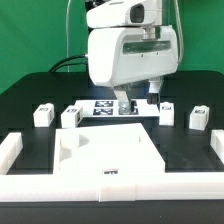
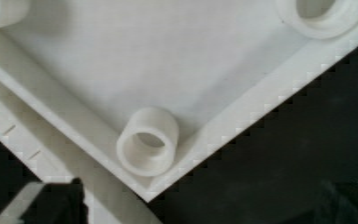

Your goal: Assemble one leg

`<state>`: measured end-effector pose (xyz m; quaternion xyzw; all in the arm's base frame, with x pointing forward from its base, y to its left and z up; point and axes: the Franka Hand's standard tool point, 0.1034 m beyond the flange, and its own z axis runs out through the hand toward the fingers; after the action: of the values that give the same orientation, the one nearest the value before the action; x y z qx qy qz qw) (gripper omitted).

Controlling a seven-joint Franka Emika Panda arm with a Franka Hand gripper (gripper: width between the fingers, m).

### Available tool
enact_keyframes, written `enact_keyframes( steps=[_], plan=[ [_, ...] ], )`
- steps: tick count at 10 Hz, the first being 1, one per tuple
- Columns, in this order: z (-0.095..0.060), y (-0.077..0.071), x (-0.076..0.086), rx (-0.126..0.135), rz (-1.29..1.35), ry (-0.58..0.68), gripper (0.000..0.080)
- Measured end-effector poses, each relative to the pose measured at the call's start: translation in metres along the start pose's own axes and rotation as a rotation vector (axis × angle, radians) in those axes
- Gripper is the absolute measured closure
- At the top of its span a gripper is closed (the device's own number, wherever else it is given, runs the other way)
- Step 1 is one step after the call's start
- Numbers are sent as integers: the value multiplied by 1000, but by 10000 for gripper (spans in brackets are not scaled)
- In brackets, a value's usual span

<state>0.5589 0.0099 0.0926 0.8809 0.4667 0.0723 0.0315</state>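
While your gripper (image 1: 135, 100) hovers over the panel (image 1: 105, 150), the nearest leg (image 1: 165, 112) stands to the exterior view's right. The jaws are open.

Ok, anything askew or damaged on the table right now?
Nothing stands out. The four legs sit apart in a row behind the panel, none visibly tipped. The panel lies flat, and its corner socket looks empty and intact. The end effector hangs near the panel's far edge; its jaws are open.
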Motion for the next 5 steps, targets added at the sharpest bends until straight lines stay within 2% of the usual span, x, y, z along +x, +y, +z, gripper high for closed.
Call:
enact_keyframes(
  steps=[1,3,5],
  plan=[
    [4,-1,-14,6,-59,-6,150],
    [16,-7,-47,39,-281,-30,150],
    [31,-20,-49,59,-533,-75,150]
  ],
)
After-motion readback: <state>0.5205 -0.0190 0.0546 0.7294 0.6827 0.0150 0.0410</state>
